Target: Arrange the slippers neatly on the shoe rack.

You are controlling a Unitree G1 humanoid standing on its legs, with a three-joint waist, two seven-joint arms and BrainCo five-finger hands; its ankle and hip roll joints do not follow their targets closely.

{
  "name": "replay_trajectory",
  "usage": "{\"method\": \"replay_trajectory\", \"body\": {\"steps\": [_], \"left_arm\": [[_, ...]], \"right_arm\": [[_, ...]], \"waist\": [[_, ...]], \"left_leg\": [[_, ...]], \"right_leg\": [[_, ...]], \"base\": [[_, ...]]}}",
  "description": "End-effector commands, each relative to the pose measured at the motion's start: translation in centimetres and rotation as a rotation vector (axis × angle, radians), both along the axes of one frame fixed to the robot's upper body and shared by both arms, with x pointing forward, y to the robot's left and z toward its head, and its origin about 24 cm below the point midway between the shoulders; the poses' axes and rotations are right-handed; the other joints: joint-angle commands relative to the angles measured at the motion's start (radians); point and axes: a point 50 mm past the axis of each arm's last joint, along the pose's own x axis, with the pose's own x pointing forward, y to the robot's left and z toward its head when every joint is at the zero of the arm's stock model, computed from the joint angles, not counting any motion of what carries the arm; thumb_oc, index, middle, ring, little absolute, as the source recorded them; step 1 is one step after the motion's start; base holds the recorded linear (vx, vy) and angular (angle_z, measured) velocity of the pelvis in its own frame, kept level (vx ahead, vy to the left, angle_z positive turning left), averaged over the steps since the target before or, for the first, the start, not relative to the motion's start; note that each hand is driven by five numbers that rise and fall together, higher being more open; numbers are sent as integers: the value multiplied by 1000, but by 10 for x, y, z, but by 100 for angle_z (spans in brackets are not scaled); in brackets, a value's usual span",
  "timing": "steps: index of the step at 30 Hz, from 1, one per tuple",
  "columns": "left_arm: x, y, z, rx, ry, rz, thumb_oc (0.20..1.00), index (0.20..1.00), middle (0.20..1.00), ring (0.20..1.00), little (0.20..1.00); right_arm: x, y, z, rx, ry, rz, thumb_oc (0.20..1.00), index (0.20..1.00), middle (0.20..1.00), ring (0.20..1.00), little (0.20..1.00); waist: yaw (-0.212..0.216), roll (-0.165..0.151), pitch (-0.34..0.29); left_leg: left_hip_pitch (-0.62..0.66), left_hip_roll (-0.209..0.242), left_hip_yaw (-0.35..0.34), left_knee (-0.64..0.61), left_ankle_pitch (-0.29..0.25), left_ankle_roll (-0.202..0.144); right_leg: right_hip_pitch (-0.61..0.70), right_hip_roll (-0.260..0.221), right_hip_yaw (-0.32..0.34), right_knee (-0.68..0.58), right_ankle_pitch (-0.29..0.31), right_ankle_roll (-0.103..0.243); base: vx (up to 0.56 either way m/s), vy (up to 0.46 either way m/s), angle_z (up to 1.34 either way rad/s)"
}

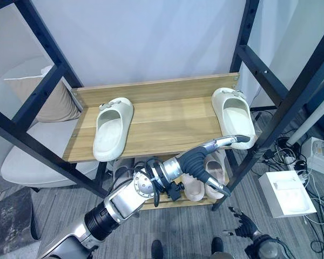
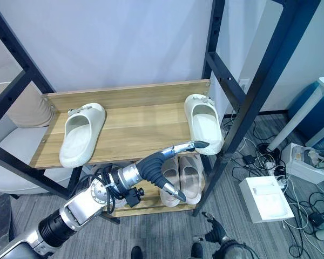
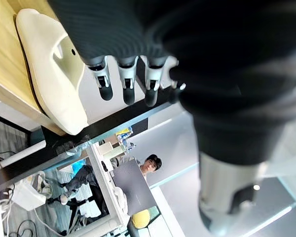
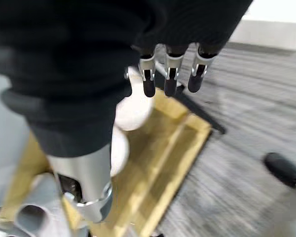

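Wooden shoe rack shelf (image 1: 167,116) at frame centre, cream foam slipper (image 1: 113,128) left, second cream slipper (image 1: 234,116) right, left hand (image 1: 208,162) spread just below it, right hand (image 1: 247,225) lower right, fingers relaxed.

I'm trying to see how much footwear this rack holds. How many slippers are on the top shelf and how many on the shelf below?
Cream slippers on the top shelf: 2, the left slipper and the right slipper.
Slippers on the lower shelf: 4, two pairs partly behind the left hand and arm.
Total: 6.
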Motion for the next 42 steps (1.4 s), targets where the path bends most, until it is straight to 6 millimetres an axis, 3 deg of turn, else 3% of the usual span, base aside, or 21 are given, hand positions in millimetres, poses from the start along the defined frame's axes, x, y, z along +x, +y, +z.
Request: {"method": "replay_trajectory", "body": {"steps": [1, 3, 7, 8, 9, 10, 14, 16, 19, 20, 26, 28, 42], "left_arm": [[10, 12, 57, -210, -188, 46, 1000, 1000, 1000, 1000, 1000], [12, 27, 74, -291, -247, 119, 1000, 1000, 1000, 1000, 1000], [13, 46, 84, -375, -305, 228, 1000, 1000, 1000, 1000, 1000], [16, 54, 86, -410, -342, 307, 1000, 1000, 1000, 1000, 1000], [16, 55, 86, -409, -346, 310, 1000, 1000, 1000, 1000, 1000], [17, 78, 86, -393, -421, 461, 1000, 1000, 1000, 1000, 1000], [23, 97, 81, -368, -497, 637, 1000, 1000, 1000, 1000, 1000], [32, 113, 81, -267, -603, 796, 1000, 1000, 1000, 1000, 1000], [34, 121, 83, -193, -693, 871, 1000, 1000, 1000, 1000, 1000], [45, 139, 78, -26, -820, 1039, 1000, 1000, 1000, 1000, 1000], [58, 155, 69, 176, -937, 1189, 1000, 1000, 1000, 1000, 1000], [66, 166, 65, 338, -1016, 1266, 1000, 1000, 1000, 1000, 1000], [97, 188, 47, 679, -995, 1353, 1000, 1000, 1000, 1000, 1000]], "right_arm": [[18, 0, 17, 17, -105, -1, 1000, 1000, 1000, 1000, 1000], [16, 2, 15, 26, -101, -11, 1000, 1000, 1000, 1000, 1000], [18, 4, 15, 25, -106, -20, 1000, 1000, 1000, 1000, 1000], [2, 5, -18, 3, 53, -93, 1000, 1000, 1000, 1000, 1000], [4, 6, -18, 5, 49, -91, 1000, 1000, 1000, 1000, 1000], [13, 11, -14, 24, 24, -106, 1000, 1000, 1000, 1000, 1000], [14, 14, -14, 48, 14, -110, 1000, 1000, 1000, 1000, 1000], [14, 15, -11, 54, -2, -105, 1000, 1000, 1000, 1000, 1000], [13, 15, -11, 60, -9, -109, 1000, 1000, 1000, 1000, 1000], [14, 17, -6, 65, -39, -90, 1000, 1000, 1000, 1000, 1000], [15, 18, -1, 64, -69, -66, 1000, 1000, 1000, 1000, 1000], [17, 17, 2, 65, -89, -58, 1000, 1000, 1000, 1000, 1000], [23, 14, 14, 78, -140, -45, 1000, 1000, 1000, 1000, 1000]], "waist": [[30, -20, 37], [40, -22, 35], [54, -25, 35], [69, -22, 32], [66, -23, 36], [89, -26, 34], [96, -31, 32], [98, -32, 30], [99, -33, 29], [97, -36, 27], [85, -40, 22], [73, -40, 22], [22, -35, 21]], "left_leg": [[45, -16, -18, -2, -66, -11], [48, -17, -25, -2, -66, -12], [48, -19, -34, -2, -65, -13], [50, -20, -41, -2, -65, -14], [50, -20, -42, -2, -66, -14], [51, -22, -47, -2, -66, -17], [55, -22, -52, -3, -67, -18], [55, -22, -52, -4, -69, -19], [57, -21, -52, -5, -69, -18], [59, -18, -50, -5, -73, -17], [65, -16, -42, -6, -80, -15], [69, -14, -34, -6, -85, -11], [75, -12, 1, -6, -94, -3]], "right_leg": [[74, -17, -52, 22, -89, 37], [85, -18, -62, 20, -91, 35], [95, -18, -72, 18, -93, 33], [104, -21, -83, 16, -93, 34], [105, -21, -84, 16, -93, 34], [111, -21, -92, 12, -93, 32], [121, -20, -99, 8, -95, 31], [122, -18, -100, 6, -96, 31], [123, -17, -99, 6, -96, 31], [122, -14, -95, 5, -99, 32], [117, -11, -83, 4, -100, 35], [112, -11, -72, 5, -98, 37], [88, -8, -25, 5, -96, 41]], "base": [[20, -18, 6], [21, -14, 8], [16, -13, 9], [23, -11, 16], [34, -14, 18], [26, -13, 13], [26, -7, 16], [26, -1, 21], [25, 3, 0], [39, 8, 0], [23, 10, -5], [20, 16, -5], [10, 10, -11]]}}
